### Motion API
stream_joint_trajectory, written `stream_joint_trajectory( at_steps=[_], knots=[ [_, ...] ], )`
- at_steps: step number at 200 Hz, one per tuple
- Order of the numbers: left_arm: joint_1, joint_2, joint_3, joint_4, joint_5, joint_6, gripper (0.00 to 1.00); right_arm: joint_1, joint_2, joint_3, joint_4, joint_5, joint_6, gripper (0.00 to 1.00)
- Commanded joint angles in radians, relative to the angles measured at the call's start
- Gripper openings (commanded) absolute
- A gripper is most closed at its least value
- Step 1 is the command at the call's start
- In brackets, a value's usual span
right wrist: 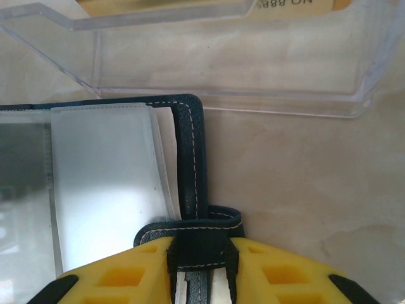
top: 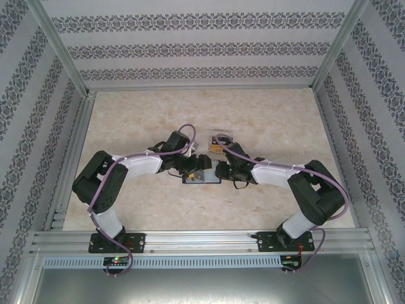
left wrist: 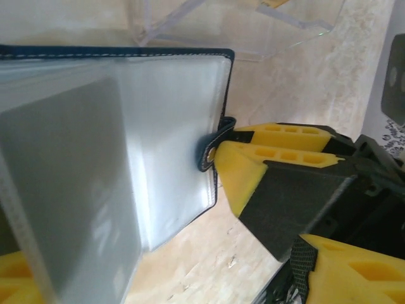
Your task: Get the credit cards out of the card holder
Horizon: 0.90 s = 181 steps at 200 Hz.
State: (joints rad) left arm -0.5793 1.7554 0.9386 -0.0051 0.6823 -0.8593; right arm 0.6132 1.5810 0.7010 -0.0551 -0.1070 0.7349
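Top external view has the card holder (top: 212, 177) lying open on the marble-patterned tabletop (top: 285, 114), about midway between my two arms and just in front of a clear plastic box (top: 221, 140).

My right tool (right wrist: 199, 253) is clamped on the holder's small closing tab, one yellow finger on each side of the strap, pinning the holder at its right edge. My left tool (left wrist: 171, 259) has its jaws well apart. A translucent sleeve leaf stands up between them, and I see no pinch on it.

As for progress, a tan-gold credit card (right wrist: 164, 5) already lies inside the clear box, so I judge at least one card is out. I cannot tell whether any remain. The sleeves read as pale bluish-grey, and a darker patch under the far-left one in the right wrist view may or may not be a card. What is left, I think, is checking the other pockets and drawing out whatever they keep.

The holder is dark navy with pale stitching along its rim, its inner panels glossy and see-through, and its covers are spread nearly flat.
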Motion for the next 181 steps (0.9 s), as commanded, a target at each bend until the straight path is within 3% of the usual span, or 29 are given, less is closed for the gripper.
stream_joint_trajectory(
  at_steps=[1, 79, 151, 181],
  knots=[
    [-0.019, 0.03, 0.044, 0.075, 0.054, -0.027, 0.78, 0.014, 0.056, -0.014, -0.067, -0.023, 0.007, 0.31],
    [-0.053, 0.101, 0.117, 0.138, 0.097, -0.073, 0.73, 0.004, 0.038, -0.029, -0.06, -0.027, 0.018, 0.3],
    [0.009, -0.068, 0.053, -0.031, -0.034, 0.004, 0.74, -0.033, -0.055, -0.029, -0.1, 0.008, -0.003, 0.31],
    [0.032, -0.108, 0.004, -0.075, -0.091, 0.011, 0.68, -0.043, -0.108, -0.016, -0.119, 0.024, -0.021, 0.3]
  ],
)
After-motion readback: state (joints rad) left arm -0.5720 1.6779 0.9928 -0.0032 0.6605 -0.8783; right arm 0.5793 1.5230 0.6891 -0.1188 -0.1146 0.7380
